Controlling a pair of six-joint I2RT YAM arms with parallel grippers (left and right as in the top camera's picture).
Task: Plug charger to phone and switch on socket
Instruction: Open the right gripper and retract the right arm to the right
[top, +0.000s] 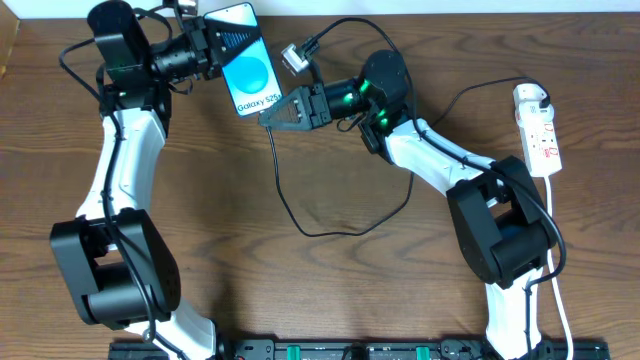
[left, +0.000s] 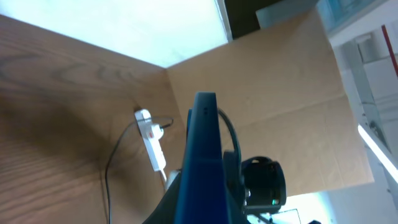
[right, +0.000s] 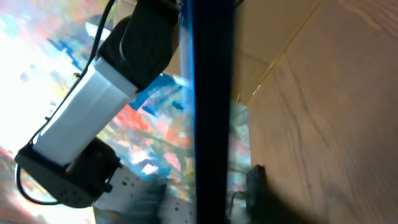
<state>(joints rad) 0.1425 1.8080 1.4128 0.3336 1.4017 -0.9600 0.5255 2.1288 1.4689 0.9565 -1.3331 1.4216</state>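
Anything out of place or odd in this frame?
Only the phone: it is not lying on the table but held tilted in the left gripper, edge-on to both wrist cameras. Nothing looks spilled or damaged.

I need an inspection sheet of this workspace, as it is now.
surface: brown wooden table.
phone: held above the table by the left hand, screen up.
socket: lies on the table's right side; switch unreadable.
charger: adapter sits in the socket's far end; plug tip insertion cannot be told.
clutter: nothing seen.
hands: left hand shut on phone; right hand is opening at the cable end.
cables: black cable loops slack over the table; white cord runs frontward.
surroundings: cardboard panel past the table's edge.
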